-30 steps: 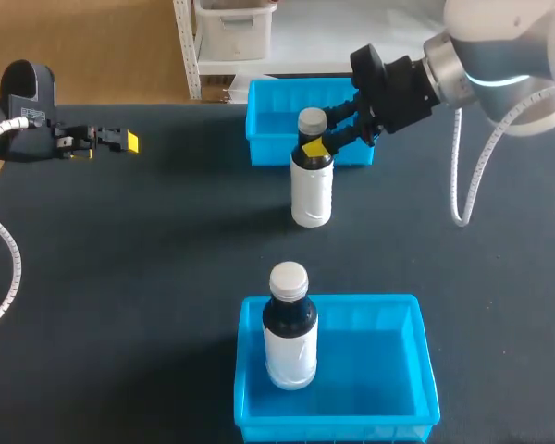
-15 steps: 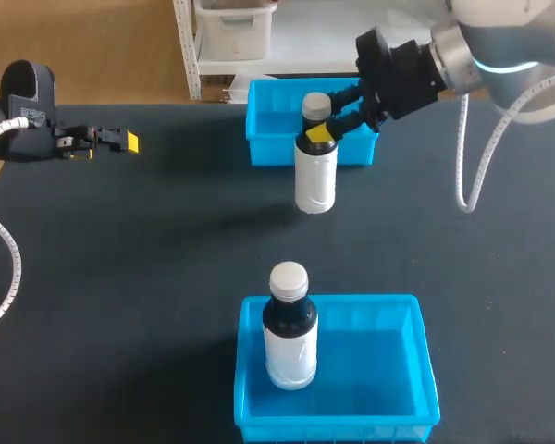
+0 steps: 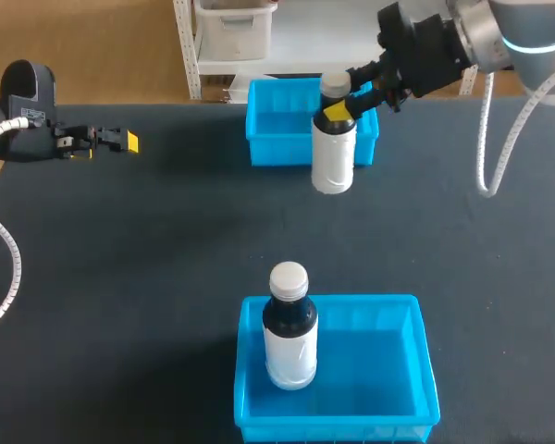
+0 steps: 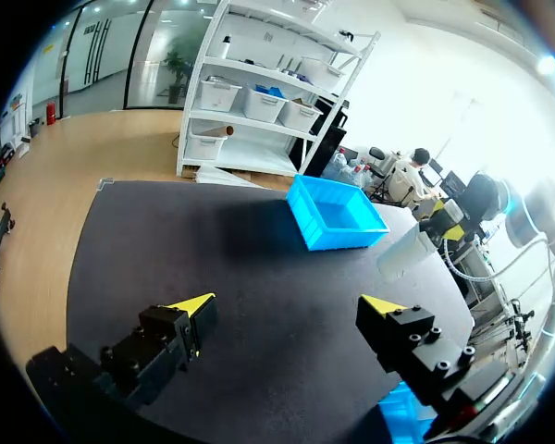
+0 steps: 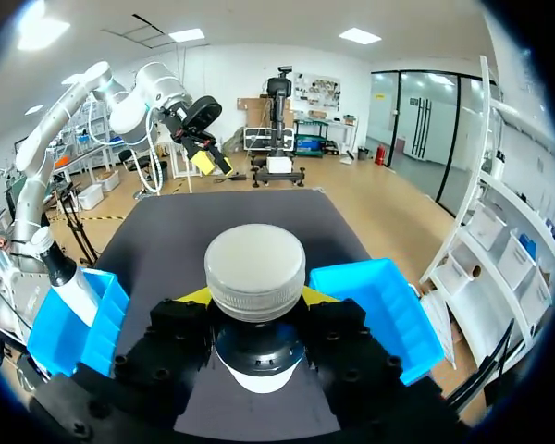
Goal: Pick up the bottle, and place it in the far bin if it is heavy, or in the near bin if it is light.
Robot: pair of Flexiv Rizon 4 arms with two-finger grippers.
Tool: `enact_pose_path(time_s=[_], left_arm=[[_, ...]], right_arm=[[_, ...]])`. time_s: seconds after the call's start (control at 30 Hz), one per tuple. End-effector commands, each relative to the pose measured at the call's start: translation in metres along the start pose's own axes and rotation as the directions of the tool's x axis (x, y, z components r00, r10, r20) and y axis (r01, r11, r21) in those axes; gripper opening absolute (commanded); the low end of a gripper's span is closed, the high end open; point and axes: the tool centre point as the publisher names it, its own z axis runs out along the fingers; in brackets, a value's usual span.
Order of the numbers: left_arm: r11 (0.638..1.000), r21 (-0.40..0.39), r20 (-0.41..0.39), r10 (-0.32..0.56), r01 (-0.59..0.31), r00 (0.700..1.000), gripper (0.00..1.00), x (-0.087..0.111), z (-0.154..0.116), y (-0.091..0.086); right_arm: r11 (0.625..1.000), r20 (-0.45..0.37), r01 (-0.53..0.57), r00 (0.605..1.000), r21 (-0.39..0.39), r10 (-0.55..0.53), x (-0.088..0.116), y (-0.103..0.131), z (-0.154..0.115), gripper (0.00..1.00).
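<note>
Tabletop (image 3: pixel 166 259) no longer carries the bottle (image 3: pixel 334 159): my right gripper (image 3: pixel 344 104), clamped on its neck, has lifted it to the front rim of the far bin (image 3: pixel 270 141). My left gripper (image 3: pixel 118 141) stands wide, well apart from that bin.

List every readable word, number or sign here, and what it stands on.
None readable.
Small white sticker on the left arm: too small to read.
White plastic bottle in the right gripper, second white bottle in the near blue plastic bin, far blue plastic bin: no print visible.
</note>
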Motion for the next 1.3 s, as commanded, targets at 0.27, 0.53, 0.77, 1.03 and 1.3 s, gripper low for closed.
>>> enact_pose_path(time_s=[0.27,0.53,0.77,1.03,1.3], left_arm=[[1.0,0.0,0.0,0.0,0.0,1.0,1.0,0.0,0.0,0.0],[1.0,0.0,0.0,0.0,0.0,1.0,1.0,0.0,0.0,0.0],[1.0,0.0,0.0,0.0,0.0,1.0,1.0,0.0,0.0,0.0],[1.0,0.0,0.0,0.0,0.0,1.0,1.0,0.0,0.0,0.0],[1.0,0.0,0.0,0.0,0.0,1.0,1.0,0.0,0.0,0.0]], right_arm=[[0.99,-0.04,-0.055,0.997,0.126,0.061,0.027,0.007,-0.077,0.0],[0.983,-0.052,-0.071,0.995,0.172,0.081,0.037,0.017,-0.117,0.0],[0.994,-0.022,-0.025,0.999,0.11,0.027,0.036,0.041,-0.143,0.0],[0.998,0.033,0.054,0.998,-0.032,-0.053,0.023,0.084,-0.157,0.0],[0.986,0.025,0.109,0.994,-0.124,-0.106,0.006,0.131,-0.155,0.0]])
